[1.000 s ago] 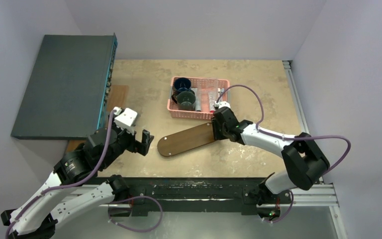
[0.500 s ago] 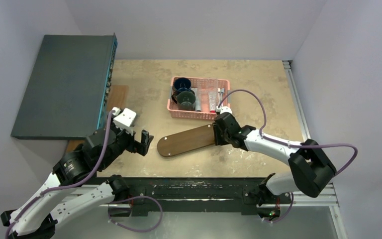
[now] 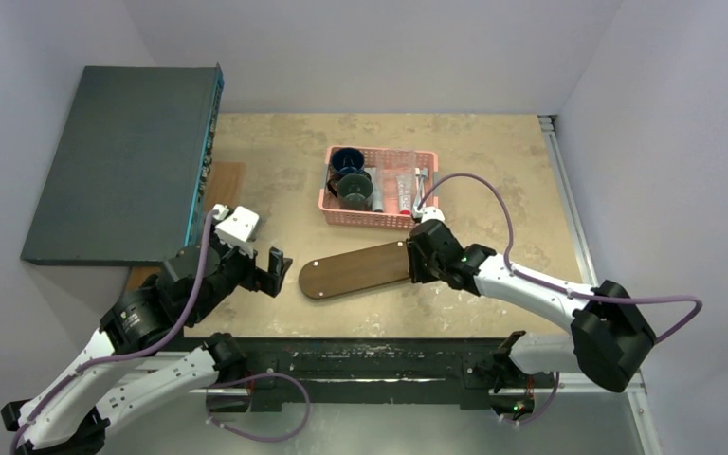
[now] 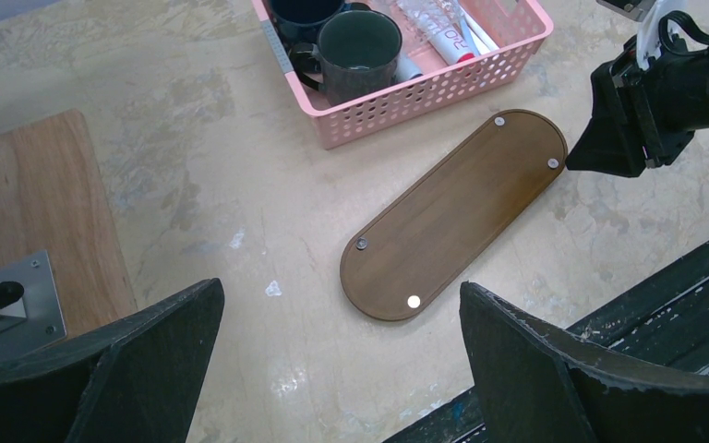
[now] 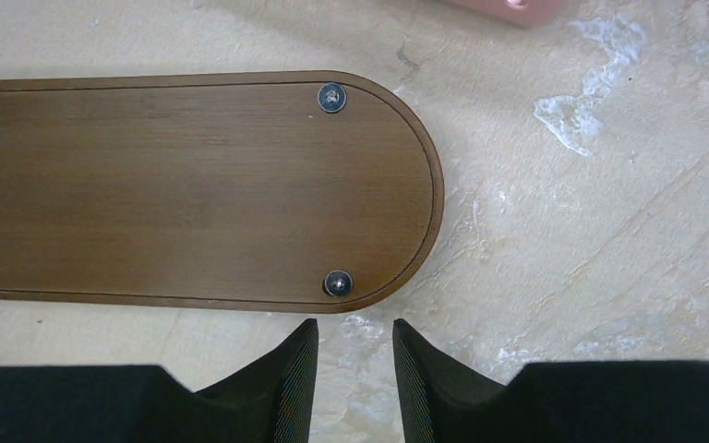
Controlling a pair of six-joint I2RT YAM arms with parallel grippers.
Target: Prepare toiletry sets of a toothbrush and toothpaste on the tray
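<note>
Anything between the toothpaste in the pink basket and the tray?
Only the pink lattice plastic basket's near wall; the white toothpaste tube must lift over it. The dark brown oval wooden tray holds nothing, and the right hand sits off its right end.

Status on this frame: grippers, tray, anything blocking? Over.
Left gripper open, empty, left of tray. Right gripper part open, empty, at its right end. Tray bare; toothpaste tube in pink basket. No obstruction seen.
</note>
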